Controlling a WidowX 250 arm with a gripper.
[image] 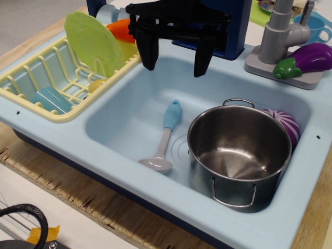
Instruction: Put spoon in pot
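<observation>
The spoon [164, 139] lies flat on the floor of the light blue sink [124, 116], its grey bowl toward the front and its light blue handle end toward the back. The shiny steel pot [238, 155] stands upright and empty in the sink's right half, just right of the spoon. My black gripper [176, 57] hangs open and empty above the sink's back edge, behind and above the spoon's handle.
A yellow dish rack [49, 83] with a green plate [93, 44] sits at the left. A purple-white round toy [286, 124] lies behind the pot. A grey faucet [280, 31] and a purple eggplant [306, 59] are at the back right.
</observation>
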